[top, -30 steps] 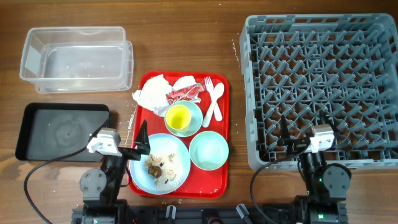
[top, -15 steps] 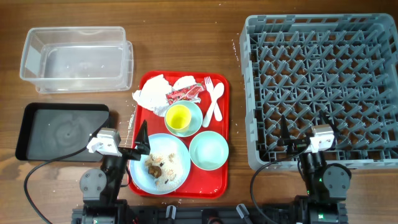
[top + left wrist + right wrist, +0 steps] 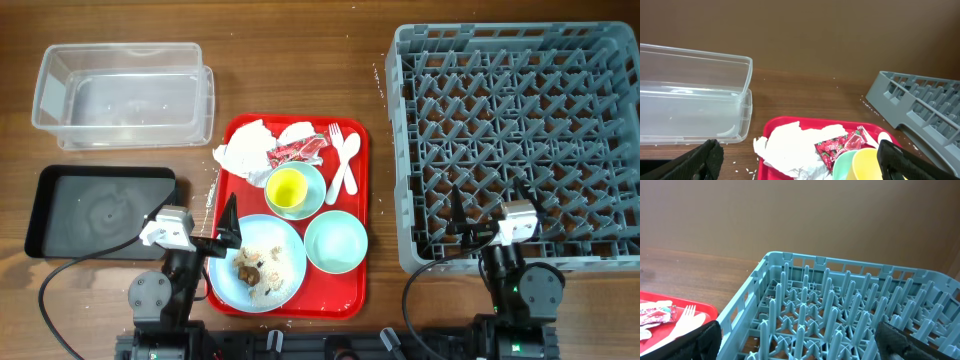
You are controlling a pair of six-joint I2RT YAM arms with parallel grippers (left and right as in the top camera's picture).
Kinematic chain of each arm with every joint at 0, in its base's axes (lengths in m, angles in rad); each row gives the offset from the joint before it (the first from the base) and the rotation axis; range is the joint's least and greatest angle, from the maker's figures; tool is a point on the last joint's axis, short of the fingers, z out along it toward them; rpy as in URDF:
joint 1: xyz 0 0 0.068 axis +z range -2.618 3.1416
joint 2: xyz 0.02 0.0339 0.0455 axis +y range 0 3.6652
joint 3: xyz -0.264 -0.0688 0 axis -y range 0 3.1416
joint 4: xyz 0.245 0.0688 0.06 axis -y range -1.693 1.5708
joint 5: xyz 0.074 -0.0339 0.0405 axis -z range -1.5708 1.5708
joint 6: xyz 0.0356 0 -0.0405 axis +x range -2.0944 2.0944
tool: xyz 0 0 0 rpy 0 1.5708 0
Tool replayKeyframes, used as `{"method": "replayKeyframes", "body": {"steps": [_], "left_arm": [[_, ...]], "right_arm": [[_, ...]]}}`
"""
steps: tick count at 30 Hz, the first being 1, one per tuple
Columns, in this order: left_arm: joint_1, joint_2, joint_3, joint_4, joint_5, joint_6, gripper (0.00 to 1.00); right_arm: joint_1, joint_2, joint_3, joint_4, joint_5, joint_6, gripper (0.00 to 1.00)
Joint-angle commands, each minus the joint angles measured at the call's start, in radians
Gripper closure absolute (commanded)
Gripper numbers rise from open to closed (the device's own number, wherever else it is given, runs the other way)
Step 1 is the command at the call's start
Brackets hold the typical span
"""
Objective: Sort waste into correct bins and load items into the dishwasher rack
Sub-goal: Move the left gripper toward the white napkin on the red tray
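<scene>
The red tray (image 3: pixel 350 290) holds white napkins (image 3: pixel 245 150), a red-and-white wrapper (image 3: pixel 297 150), a white fork (image 3: pixel 335 148) and a spoon (image 3: pixel 349 165). A yellow cup (image 3: pixel 287 187) stands in a pale green bowl (image 3: pixel 310 200). A light blue bowl (image 3: pixel 335 242) is empty. A blue plate (image 3: pixel 285 245) carries rice and brown scraps (image 3: pixel 255 268). My left gripper (image 3: pixel 195 240) is open and empty at the tray's near left; napkins (image 3: pixel 790 142) and wrapper (image 3: pixel 837 147) lie ahead of it. My right gripper (image 3: pixel 797 335) is open and empty at the near edge of the grey rack (image 3: pixel 520 130).
A clear tub (image 3: pixel 125 95) stands at the far left, and a black tray (image 3: pixel 100 210) lies in front of it. Rice grains are scattered on the wood (image 3: pixel 212 190) beside the red tray. The rack (image 3: pixel 840 310) holds only its pegs.
</scene>
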Motion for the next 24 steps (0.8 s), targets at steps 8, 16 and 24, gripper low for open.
{"method": "replayKeyframes", "body": {"steps": [8,16,24], "left_arm": [[-0.005,0.001,-0.005,-0.004,0.015,0.019,0.00],[-0.005,0.001,-0.005,0.100,0.228,-0.178,0.00],[-0.005,0.002,-0.004,0.363,0.633,-0.731,0.00]], "right_arm": [[-0.005,-0.005,-0.003,0.003,0.005,-0.010,0.00],[-0.005,-0.005,-0.003,0.003,0.005,-0.010,0.00],[-0.005,-0.005,-0.003,0.003,0.005,-0.010,0.00]]}}
